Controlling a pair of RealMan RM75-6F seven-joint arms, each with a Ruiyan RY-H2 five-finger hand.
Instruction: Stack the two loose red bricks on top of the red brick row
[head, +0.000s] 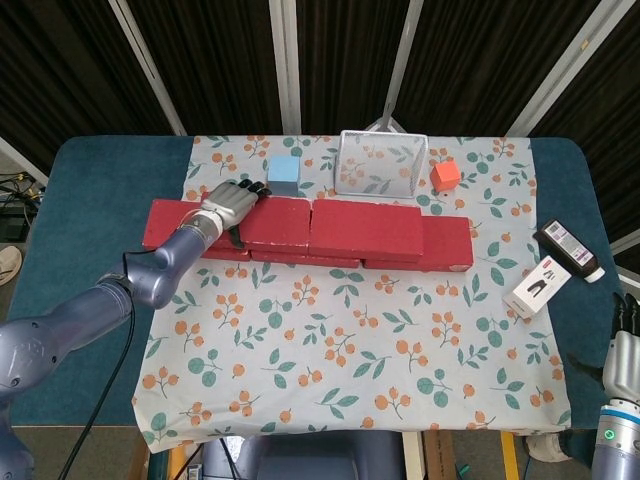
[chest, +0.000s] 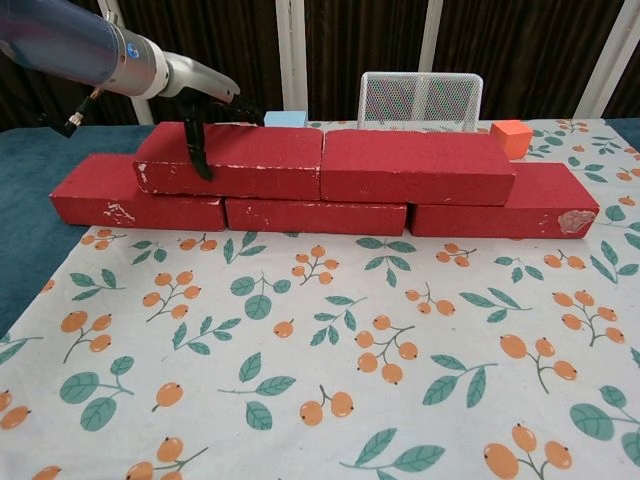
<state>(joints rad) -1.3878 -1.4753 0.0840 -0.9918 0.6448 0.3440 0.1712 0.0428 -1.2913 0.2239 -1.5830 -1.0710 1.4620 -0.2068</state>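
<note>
Floral cloth (head: 360, 340) on teal table (head: 90, 200), dark slatted backdrop (head: 210, 60)

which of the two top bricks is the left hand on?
The left top brick: the left hand grips its left end, thumb down the front face. The right top brick beside it is untouched.

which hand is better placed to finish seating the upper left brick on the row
The left hand. It already rests on the upper left brick, thumb down its front face, fingers over the top. The right hand sits at the table's far right edge, away from the bricks.
</note>
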